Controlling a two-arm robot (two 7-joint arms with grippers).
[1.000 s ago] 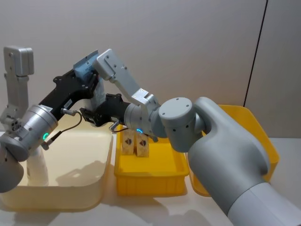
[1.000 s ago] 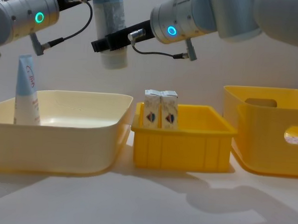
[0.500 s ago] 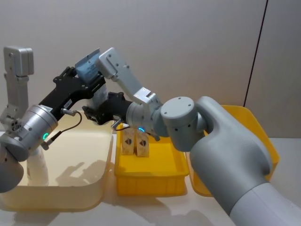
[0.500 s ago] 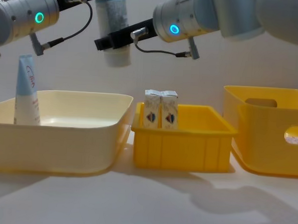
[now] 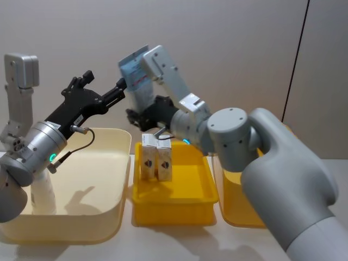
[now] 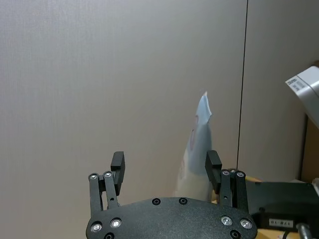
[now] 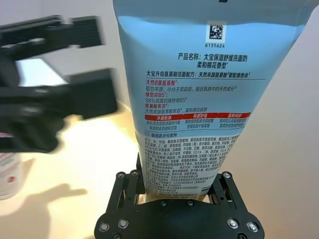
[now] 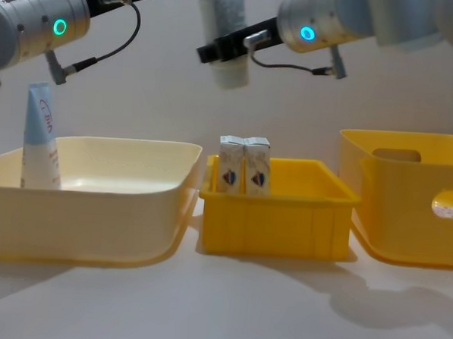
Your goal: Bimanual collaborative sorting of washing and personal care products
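Above the white tabletop (image 8: 204, 305), we are clamping the white-and-blue plastic squeeze tube (image 5: 137, 81) in our right gripper (image 7: 178, 185); left gripper (image 6: 166, 167) gaping, next binning it.

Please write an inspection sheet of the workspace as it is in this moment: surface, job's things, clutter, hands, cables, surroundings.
Surface: white table, bare in front.
Job's things: held tube upright, in the air; standing tube in cream bin; two cartons in small yellow bin; large yellow bin at right.
Clutter: none on the table.
Hands: right hand shut on held tube; left hand open, beside it.
Cables: black cable on left arm.
Surroundings: plain grey wall.
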